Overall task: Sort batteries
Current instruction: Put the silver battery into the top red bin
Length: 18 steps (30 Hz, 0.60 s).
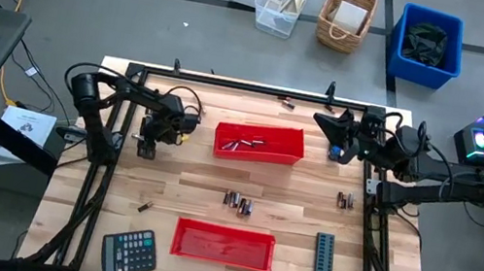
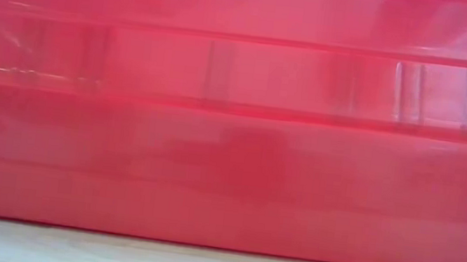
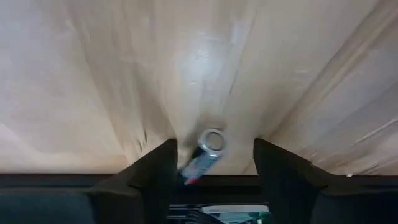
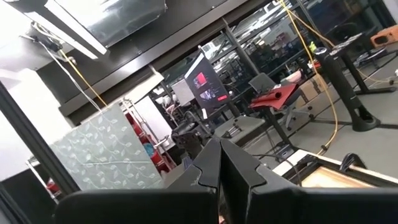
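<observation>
My left gripper (image 1: 147, 147) hovers low over the table's left part and is open. In the left wrist view a small battery (image 3: 207, 154) with a shiny metal end sits on the wood between its two fingers (image 3: 214, 143), touching neither. More batteries lie in the far red tray (image 1: 258, 143), in a cluster at mid-table (image 1: 238, 201), near the right edge (image 1: 345, 201), singly at the near left (image 1: 145, 206) and by the far rail (image 1: 287, 104). The near red tray (image 1: 224, 244) fills the low view (image 2: 231, 148). My right gripper (image 1: 318, 121) waits shut at the far right, pointing into the room (image 4: 219, 149).
A calculator (image 1: 129, 253) lies at the near left corner and a long grey ridged strip (image 1: 323, 270) at the near right. A black frame (image 1: 231, 84) runs around the table. Bare wood shows between the two trays and left of the near tray.
</observation>
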Available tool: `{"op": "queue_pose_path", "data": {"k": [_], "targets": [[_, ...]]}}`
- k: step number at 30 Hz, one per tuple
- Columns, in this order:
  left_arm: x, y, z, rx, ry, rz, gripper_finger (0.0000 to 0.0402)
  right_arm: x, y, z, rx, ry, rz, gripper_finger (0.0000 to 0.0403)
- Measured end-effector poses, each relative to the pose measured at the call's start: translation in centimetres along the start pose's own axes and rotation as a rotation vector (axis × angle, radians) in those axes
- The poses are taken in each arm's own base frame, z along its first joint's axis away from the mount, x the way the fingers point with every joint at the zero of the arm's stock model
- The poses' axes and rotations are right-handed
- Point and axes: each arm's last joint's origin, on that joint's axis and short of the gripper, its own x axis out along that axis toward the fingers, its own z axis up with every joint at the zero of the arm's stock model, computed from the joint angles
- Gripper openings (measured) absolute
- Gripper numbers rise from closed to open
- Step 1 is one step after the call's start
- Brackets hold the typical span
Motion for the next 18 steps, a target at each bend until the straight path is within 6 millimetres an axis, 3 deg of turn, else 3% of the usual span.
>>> {"op": "queue_pose_path", "data": {"k": [3,6,7,13,18], "targets": [[0.1,0.2,0.0,0.025,0.003,0.027,0.0137,0.0,0.1,-0.1,0.001,0.005,0.007,0.0],[0.0,0.3,0.1,0.011,0.001,0.04,0.0044,0.0,0.2,-0.1,-0.015,0.007,0.011,0.0],[-0.1,0.3,0.1,-0.009,-0.002,0.031,0.003,0.0,0.2,-0.1,-0.018,0.007,0.01,0.0],[-1.7,0.2,0.1,-0.115,-0.083,-0.032,0.003,0.0,0.2,-0.1,-0.024,0.007,0.01,0.0],[-4.9,-0.1,-1.2,-0.3,-0.365,-0.1,0.003,-0.1,0.3,0.0,-0.045,-0.007,0.017,0.0]]}}
